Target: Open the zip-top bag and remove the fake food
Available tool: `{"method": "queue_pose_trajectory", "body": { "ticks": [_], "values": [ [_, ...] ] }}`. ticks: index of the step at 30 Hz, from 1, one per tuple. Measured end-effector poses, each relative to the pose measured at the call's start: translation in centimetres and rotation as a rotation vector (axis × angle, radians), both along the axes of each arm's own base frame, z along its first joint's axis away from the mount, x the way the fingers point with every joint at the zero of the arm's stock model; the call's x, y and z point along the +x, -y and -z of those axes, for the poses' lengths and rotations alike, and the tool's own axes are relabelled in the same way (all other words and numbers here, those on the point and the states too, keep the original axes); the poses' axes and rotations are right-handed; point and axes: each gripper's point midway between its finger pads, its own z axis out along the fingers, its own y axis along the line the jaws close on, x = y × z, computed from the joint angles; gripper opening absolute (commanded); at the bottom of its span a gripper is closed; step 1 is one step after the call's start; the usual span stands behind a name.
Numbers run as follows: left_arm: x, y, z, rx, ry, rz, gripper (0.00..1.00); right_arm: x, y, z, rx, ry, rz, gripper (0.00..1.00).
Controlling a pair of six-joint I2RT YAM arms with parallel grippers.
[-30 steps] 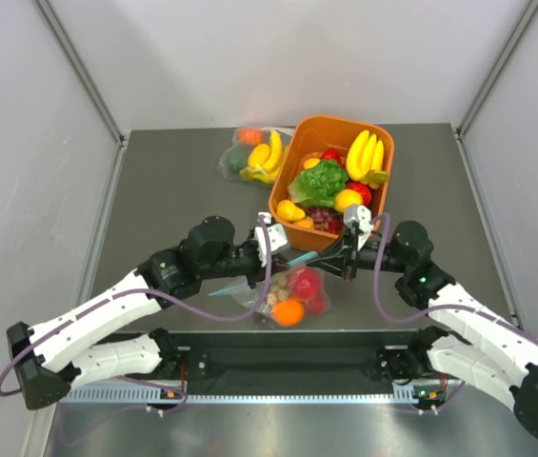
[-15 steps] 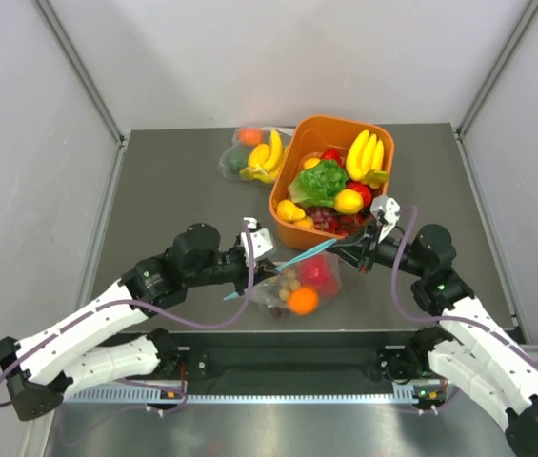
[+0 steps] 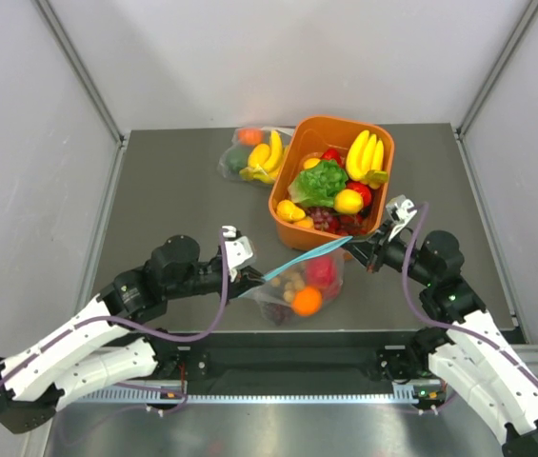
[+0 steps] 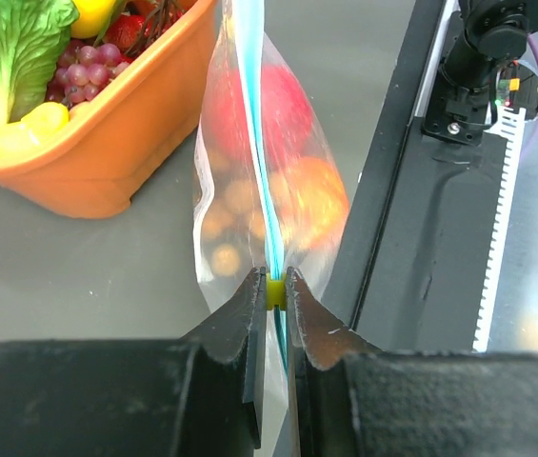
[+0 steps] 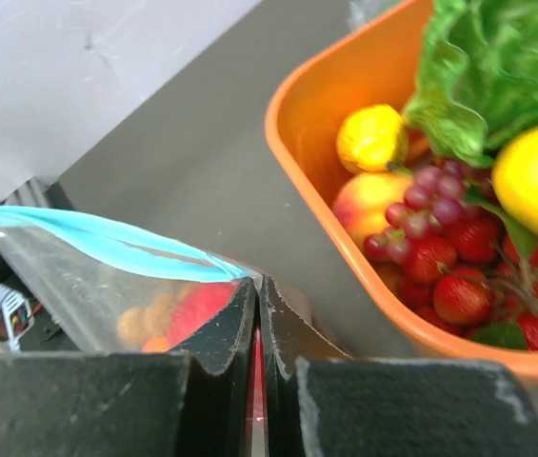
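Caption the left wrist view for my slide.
Left fingers clamp the zip-top bag at its zip strip, fake food inside, orange basket alongside.

Top view overlooks the table (image 3: pixel 173 209) from above; both close wrist views share the zip-top bag (image 3: pixel 302 284) and the orange bin (image 3: pixel 339 121).

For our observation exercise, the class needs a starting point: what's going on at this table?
A zip-top bag is held up between the two grippers, beside an orange bin. The left gripper pinches one end of the teal zip strip and the right gripper pinches the other, so the strip is pulled taut. The fake food is inside the bag; none has been taken out.
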Motion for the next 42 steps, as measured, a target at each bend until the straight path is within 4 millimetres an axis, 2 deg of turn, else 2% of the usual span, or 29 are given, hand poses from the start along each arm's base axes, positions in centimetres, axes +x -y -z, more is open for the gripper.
{"method": "queue_pose_trajectory", "body": {
  "ticks": [10,16,21,22,23,25,26,29,32,36,42],
  "values": [
    [-1.2,-1.8,-0.6,-0.02,-0.002,-0.016,0.06,1.1,1.7,1.1,-0.026,-0.057,0.132,0.0],
    [-1.2,-2.7,-0.7,-0.021,0.004,-0.05,0.06,1.1,2.0,1.3,-0.03,-0.076,0.148,0.0],
    [-1.8,-2.6,-0.1,-0.028,-0.018,-0.027,0.01,2.1,3.2,1.8,-0.043,-0.088,0.225,0.01],
    [-1.9,-2.3,0.1,-0.029,-0.028,-0.017,0.0,2.2,3.3,1.9,-0.047,-0.095,0.233,0.02],
    [-1.9,-1.9,0.7,-0.023,-0.046,-0.005,0.0,2.2,3.4,2.2,-0.051,-0.104,0.239,0.12],
    [-1.8,-0.9,2.0,-0.002,-0.089,0.013,0.0,2.0,3.6,2.5,-0.054,-0.126,0.25,0.22],
    [-1.7,-0.5,2.8,0.016,-0.117,0.018,0.0,1.7,3.8,2.5,-0.052,-0.136,0.255,0.31],
    [-1.3,0.6,4.5,0.062,-0.172,0.02,0.0,0.8,4.1,1.8,-0.026,-0.136,0.263,0.39],
    [-1.0,1.0,5.2,0.077,-0.196,0.015,0.0,-0.4,4.4,0.5,0.016,-0.123,0.266,0.45],
    [-0.8,1.4,4.4,0.043,-0.181,0.017,0.0,-1.8,5.5,-1.0,0.056,-0.098,0.308,0.48],
    [-0.8,1.6,3.4,0.004,-0.155,0.021,0.0,-3.7,6.4,-1.7,0.097,-0.107,0.335,0.5]
  ]
}}
